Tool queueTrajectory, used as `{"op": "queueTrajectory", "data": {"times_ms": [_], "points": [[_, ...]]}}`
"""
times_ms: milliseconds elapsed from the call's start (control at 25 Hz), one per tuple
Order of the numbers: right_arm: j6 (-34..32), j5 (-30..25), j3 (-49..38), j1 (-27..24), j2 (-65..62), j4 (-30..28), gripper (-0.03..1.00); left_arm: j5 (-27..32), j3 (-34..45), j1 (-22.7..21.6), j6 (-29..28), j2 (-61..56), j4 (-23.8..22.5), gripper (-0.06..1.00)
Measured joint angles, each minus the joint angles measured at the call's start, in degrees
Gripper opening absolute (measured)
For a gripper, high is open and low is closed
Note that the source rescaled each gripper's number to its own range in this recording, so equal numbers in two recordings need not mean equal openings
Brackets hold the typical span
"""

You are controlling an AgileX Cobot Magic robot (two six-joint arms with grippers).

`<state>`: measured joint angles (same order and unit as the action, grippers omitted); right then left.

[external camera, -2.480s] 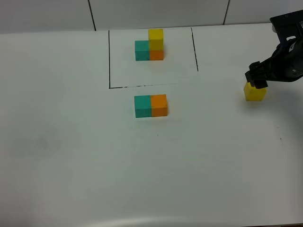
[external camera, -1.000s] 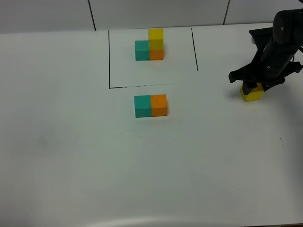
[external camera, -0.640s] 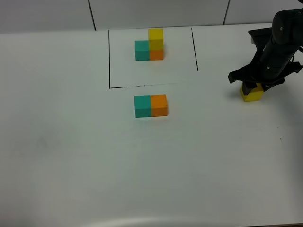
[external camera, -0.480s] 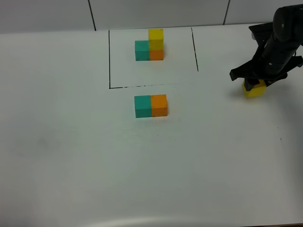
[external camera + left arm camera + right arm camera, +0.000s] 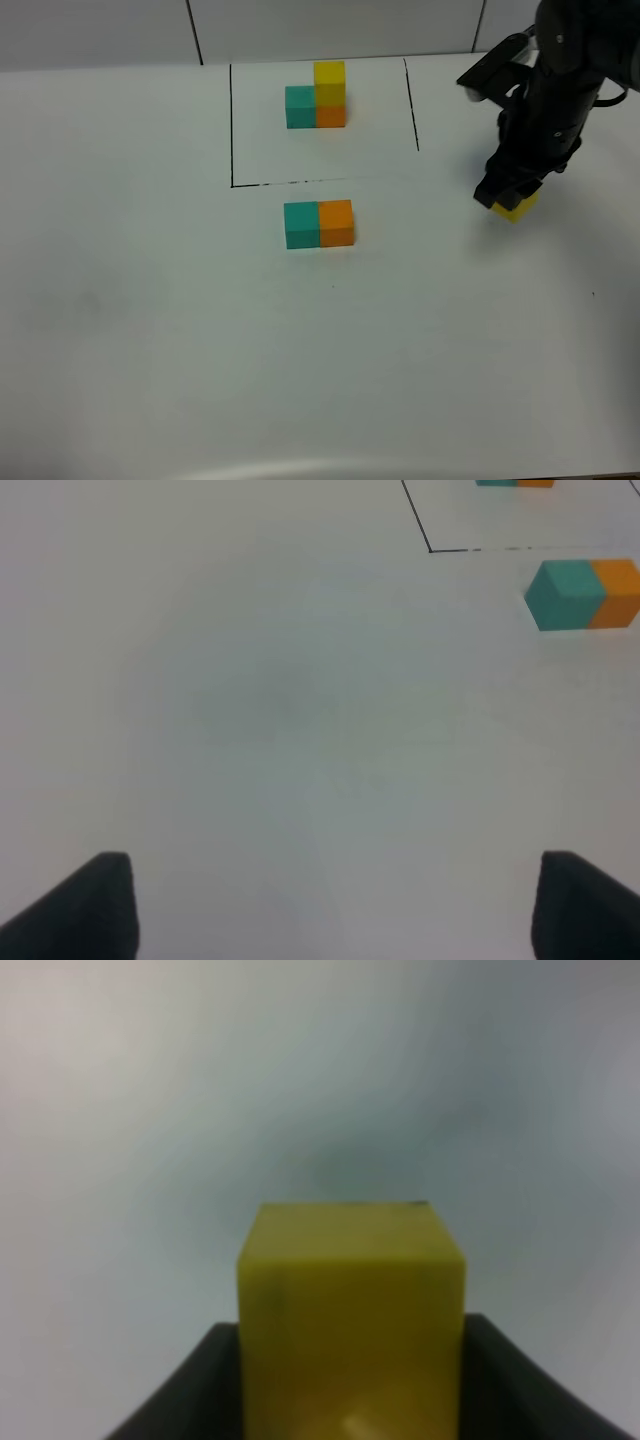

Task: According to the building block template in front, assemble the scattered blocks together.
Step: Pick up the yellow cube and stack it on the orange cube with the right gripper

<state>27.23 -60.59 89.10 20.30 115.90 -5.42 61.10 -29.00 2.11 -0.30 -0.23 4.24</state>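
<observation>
The white table (image 5: 150,330) is taken up mostly by bare surface, with the black-lined building block template (image 5: 318,97) sat well off to the left of the right gripper (image 5: 508,196) and further back. So the teal block (image 5: 301,224) and orange block (image 5: 336,222) are found touching side by side, also well left of that gripper, just in front of the template's outline. The yellow block (image 5: 350,1310) is clamped tight in the right gripper, lifted clear of the table, while the left gripper (image 5: 325,905) is spread wide with nothing between its fingers.
</observation>
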Motion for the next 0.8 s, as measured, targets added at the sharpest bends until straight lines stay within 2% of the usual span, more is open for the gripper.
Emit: {"op": "queueTrajectory", "data": {"times_ms": [160, 400, 600, 800], "points": [[6.23, -2.26, 1.75, 5.39, 0.00, -1.75, 0.02, 0.00, 0.00, 0.00, 0.00, 0.00, 0.00, 0.85], [10.64, -6.53, 8.64, 12.07, 0.00, -4.03, 0.02, 0.00, 0.00, 0.00, 0.00, 0.00, 0.00, 0.85], [17.82, -6.85, 12.71, 17.84, 0.25, -3.87, 0.02, 0.00, 0.00, 0.00, 0.00, 0.00, 0.00, 0.85], [24.79, -8.93, 18.13, 19.98, 5.01, -1.40, 0.02, 0.00, 0.00, 0.00, 0.00, 0.00, 0.00, 0.85]]}}
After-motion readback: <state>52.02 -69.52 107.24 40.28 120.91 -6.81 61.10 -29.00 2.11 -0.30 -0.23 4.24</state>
